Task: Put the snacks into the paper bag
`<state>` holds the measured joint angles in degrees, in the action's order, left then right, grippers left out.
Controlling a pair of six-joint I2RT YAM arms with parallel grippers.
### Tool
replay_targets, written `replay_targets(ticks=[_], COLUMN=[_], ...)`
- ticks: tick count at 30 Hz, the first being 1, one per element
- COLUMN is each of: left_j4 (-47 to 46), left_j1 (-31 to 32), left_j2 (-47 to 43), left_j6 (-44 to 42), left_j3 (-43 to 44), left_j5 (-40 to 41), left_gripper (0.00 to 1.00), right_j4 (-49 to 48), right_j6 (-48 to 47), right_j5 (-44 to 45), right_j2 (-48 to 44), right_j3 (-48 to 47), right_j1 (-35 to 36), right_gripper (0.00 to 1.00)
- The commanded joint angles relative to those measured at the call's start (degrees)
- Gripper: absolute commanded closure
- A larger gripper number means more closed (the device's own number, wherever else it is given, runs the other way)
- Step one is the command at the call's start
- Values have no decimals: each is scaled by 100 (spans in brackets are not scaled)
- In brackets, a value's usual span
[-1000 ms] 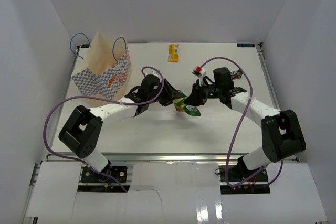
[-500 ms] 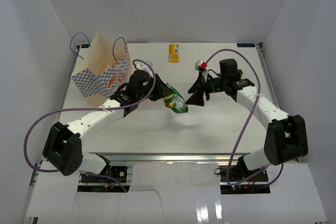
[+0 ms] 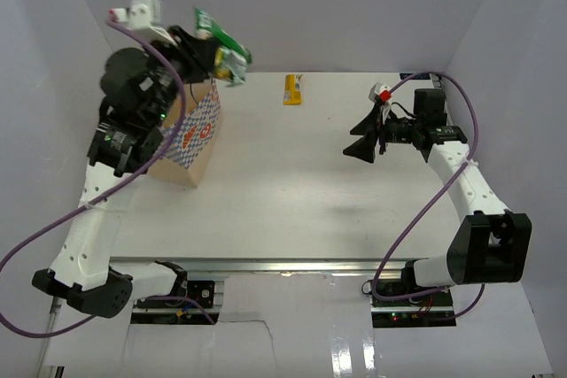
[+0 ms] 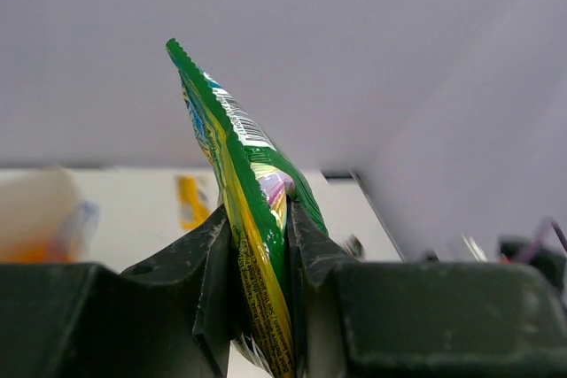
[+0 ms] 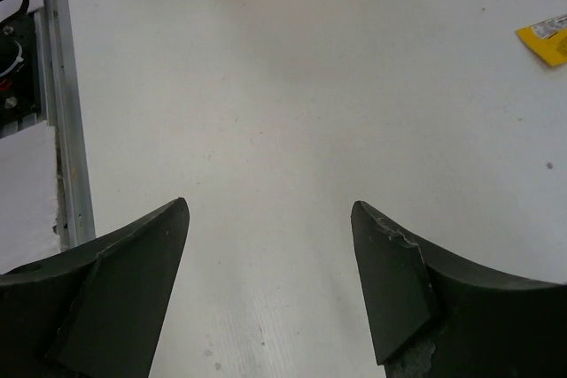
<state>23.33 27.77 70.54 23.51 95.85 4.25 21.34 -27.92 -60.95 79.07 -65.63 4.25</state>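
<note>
The black two-fingered claw (image 5: 267,208) stands with its jaws wide apart above the white counter (image 5: 283,112). A small flat yellow wrapper (image 5: 547,42) lies ahead to its right, well apart.

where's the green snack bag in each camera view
Top external: flat green snack bag upper left, held up beside the checkered paper bag.
Left wrist: centre, edge-on, pinched in the left gripper.
Right wrist: not in it.
Shared landmark: small yellow wrapper, seen in all three.
</note>
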Motion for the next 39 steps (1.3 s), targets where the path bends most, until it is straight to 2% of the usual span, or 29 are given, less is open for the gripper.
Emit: replay_targets(ticks=[1, 4, 7, 11, 17, 22, 25, 26, 27, 28, 30, 34, 39], left_j4=[277, 426, 444, 207, 40, -101, -101, -101, -101, -101, -92, -83, -13], left_j1=[-1006, -1623, -2194, -2741, -2768, -2768, -2768, -2768, -2768, -2768, -2768, -2768, -2768], left_j2=[231, 802, 1233, 1339, 1304, 1067, 926, 857, 830, 803, 716, 575, 294], left_j6=[-698, -716, -672, -698, -1269, -1349, -1393, -1393, -1393, -1401, -1340, -1226, -1112], left_j3=[1027, 1909, 2174, 1606, 621, -101, -383, -418, -462, -454, -427, -121, 302], left_j5=[403, 129, 24, -64, -477, -742, -566, -531, -513, -522, -548, -784, -1101], left_gripper=[94, 94, 94, 94, 92, 89, 66, 46, 37, 27, 7, 2, 2], right_j4=[230, 282, 362, 388, 511, 555, 529, 433, 336, 257, 247, 151, 246], right_j6=[-196, -249, -301, -345, -477, -460, -223, -40, 241, 905, 1515, 3340, 4286], right_j5=[-85, 4, 83, 285, 628, 821, 1214, 1434, 1750, 2510, 3461, 4599, 5749], right_j2=[-75, -111, -181, -312, -401, -252, -50, 29, 117, 335, 617, 1233, 2057], right_j3=[208, 331, 419, 559, 656, 578, 446, 393, 280, 191, -159, -591, -1293], right_j1=[32, 32, 32, 32, -21, -74, -82, -82, -82, -82, -100, -126, -135], right_gripper=[20, 21, 20, 21, 20, 20, 20, 21, 21, 21, 21, 22, 18])
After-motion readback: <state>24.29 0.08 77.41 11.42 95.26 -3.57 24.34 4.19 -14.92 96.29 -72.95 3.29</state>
